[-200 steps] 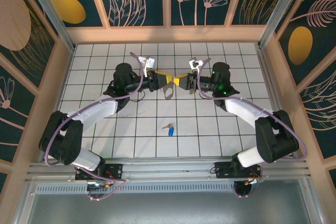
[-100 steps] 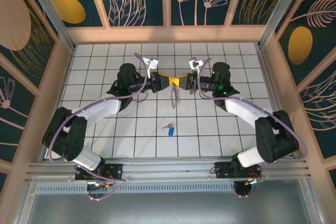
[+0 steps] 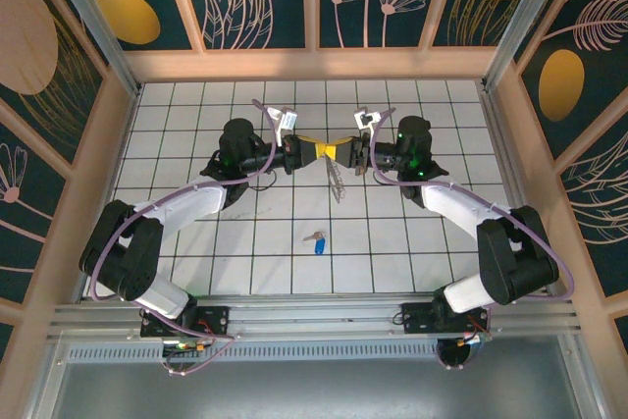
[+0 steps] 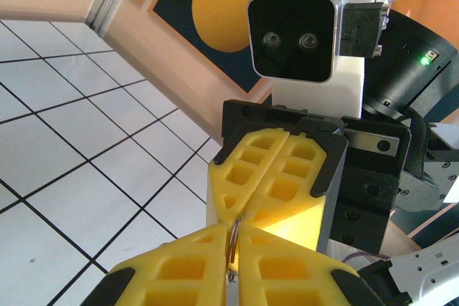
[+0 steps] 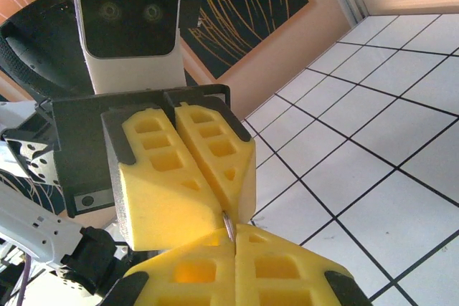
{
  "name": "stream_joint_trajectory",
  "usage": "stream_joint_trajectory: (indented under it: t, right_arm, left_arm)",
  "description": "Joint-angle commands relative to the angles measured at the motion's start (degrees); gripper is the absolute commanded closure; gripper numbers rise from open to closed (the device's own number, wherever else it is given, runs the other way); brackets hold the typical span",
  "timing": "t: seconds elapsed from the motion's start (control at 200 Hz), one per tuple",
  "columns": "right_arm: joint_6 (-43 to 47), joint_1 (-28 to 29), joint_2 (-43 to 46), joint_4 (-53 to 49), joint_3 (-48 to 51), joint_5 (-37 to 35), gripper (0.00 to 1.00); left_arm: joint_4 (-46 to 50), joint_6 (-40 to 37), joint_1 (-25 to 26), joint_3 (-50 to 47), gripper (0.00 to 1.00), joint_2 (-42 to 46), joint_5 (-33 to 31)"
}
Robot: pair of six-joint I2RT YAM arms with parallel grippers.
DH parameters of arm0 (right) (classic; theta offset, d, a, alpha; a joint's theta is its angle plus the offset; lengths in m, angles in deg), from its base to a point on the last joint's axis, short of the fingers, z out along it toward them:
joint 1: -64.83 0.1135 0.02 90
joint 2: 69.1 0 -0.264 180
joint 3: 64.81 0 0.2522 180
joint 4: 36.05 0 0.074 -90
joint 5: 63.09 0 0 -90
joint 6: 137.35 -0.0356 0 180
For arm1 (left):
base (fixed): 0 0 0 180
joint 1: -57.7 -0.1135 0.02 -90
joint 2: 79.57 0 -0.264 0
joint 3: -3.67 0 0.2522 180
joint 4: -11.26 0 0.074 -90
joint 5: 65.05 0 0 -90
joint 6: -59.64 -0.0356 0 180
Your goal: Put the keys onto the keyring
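Note:
The keyring point(image 3: 338, 180) is a thin pale loop hanging over the middle of the tiled floor, below the point where both grippers meet tip to tip. My left gripper point(image 3: 313, 151) is shut on its upper edge from the left. My right gripper point(image 3: 340, 152) is shut on it from the right. In the left wrist view the metal wire of the keyring point(image 4: 233, 243) runs between my yellow fingers point(image 4: 186, 266). In the right wrist view a short piece of the keyring point(image 5: 228, 225) sticks out of the shut fingers point(image 5: 287, 266). The key point(image 3: 317, 241), blue-headed, lies flat on the floor nearer the arm bases, apart from both grippers.
The white tiled floor point(image 3: 196, 242) is enclosed by a wooden rim point(image 3: 314, 64) and patterned walls. The left arm point(image 3: 186, 205) and the right arm point(image 3: 461, 205) curve in from the near corners. A metal rail point(image 3: 314, 316) runs along the near edge.
My left gripper has closed onto the keyring opposite the right gripper. The hanging loop has swung from below the left fingers to slightly right of centre. The key has not moved.

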Motion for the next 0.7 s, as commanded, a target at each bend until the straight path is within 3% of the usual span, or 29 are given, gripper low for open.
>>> stream_joint_trajectory:
  t: [0.0,0.07,0.105,0.23,0.385,0.445,0.696]
  right_arm:
    - [0.0,0.3,-0.4,4.0,-0.8,0.9,1.00]
    - [0.0,0.4,-0.5,3.9,-0.9,0.9,1.00]
    - [0.0,0.3,-0.5,4.1,-0.9,0.8,1.00]
    - [0.0,0.3,-0.6,3.6,-1.1,0.0,1.00]
    - [-0.2,-0.8,0.7,2.9,-0.6,-1.0,0.71]
    - [-0.7,-1.7,2.0,3.2,0.4,-1.2,0.64]
    - [-1.8,-6.1,9.5,2.6,5.3,-2.0,0.58]
  left_arm:
    - [-3.6,-1.0,2.2,1.5,0.92,-0.6,3.5]
    - [-4.5,-1.0,2.5,1.3,0.93,-0.5,3.6]
    - [-4.7,-1.0,2.6,1.3,1.00,-0.5,3.6]
    - [-6.0,-1.0,2.8,0.5,1.00,0.1,2.1]
    - [-6.0,-2.2,2.7,-0.8,1.00,1.4,-3.0]
    - [-6.0,-3.0,2.8,-1.3,1.00,1.9,-4.3]
    - [-1.6,-8.4,2.7,-0.2,1.00,2.7,-5.0]
